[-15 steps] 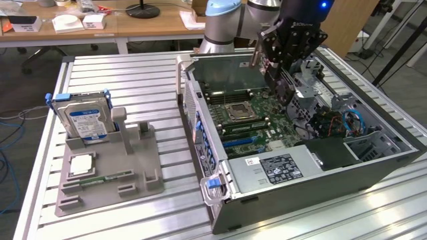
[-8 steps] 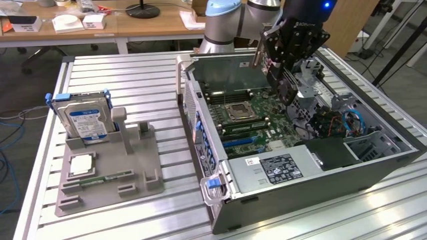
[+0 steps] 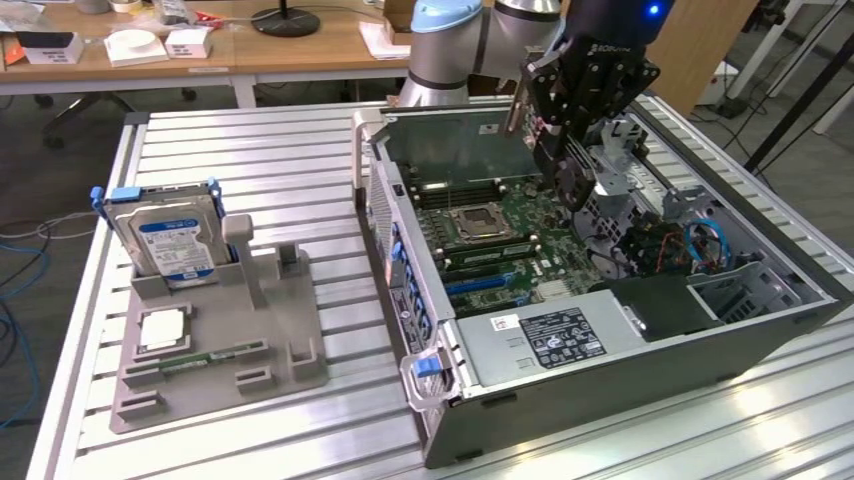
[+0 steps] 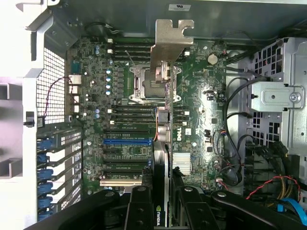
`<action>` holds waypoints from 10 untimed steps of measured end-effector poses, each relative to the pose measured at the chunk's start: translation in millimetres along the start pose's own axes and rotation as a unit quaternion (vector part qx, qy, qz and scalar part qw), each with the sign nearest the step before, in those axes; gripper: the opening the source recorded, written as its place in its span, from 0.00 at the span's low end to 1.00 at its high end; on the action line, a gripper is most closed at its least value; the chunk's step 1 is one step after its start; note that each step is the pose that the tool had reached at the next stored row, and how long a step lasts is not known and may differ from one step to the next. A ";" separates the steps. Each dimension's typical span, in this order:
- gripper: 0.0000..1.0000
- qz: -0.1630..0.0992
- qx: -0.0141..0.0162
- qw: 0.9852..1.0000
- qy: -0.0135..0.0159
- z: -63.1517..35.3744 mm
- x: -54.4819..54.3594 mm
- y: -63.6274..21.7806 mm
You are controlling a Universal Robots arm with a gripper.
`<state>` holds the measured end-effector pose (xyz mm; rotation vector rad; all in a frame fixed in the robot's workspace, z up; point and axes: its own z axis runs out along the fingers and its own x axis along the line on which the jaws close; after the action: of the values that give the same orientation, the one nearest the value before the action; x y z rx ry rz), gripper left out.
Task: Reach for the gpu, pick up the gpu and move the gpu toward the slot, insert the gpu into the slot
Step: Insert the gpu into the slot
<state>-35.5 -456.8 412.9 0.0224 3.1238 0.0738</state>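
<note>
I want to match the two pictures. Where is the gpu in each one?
Exterior view: the gpu stands upright over the open computer case, upper middle.
Wrist view: the gpu runs edge-on through the middle, above the motherboard.
Shared landmark: the square processor socket.

surface: slatted metal table (image 3: 240, 150) | on it: grey parts holder (image 3: 267, 330), open computer case (image 3: 641, 400)

Dark green gpu (image 3: 461, 145) with silver bracket (image 4: 171, 40) (bare metal), green motherboard (image 4: 201, 96), blue-labelled hard drive (image 3: 167, 243).
</note>
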 end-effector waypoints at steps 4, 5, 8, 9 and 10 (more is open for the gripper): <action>0.26 -0.001 0.000 1.000 0.000 0.0 0.0 0.0; 0.26 -0.001 0.000 1.000 0.000 0.0 0.0 0.0; 0.26 -0.005 0.000 1.000 0.000 0.0 0.0 0.0; 0.26 -0.007 0.000 1.000 0.000 0.0 0.0 0.0; 0.26 -0.008 0.000 1.000 0.000 0.0 0.0 0.0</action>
<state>-35.5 -456.8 412.9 -0.0040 3.1244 0.0740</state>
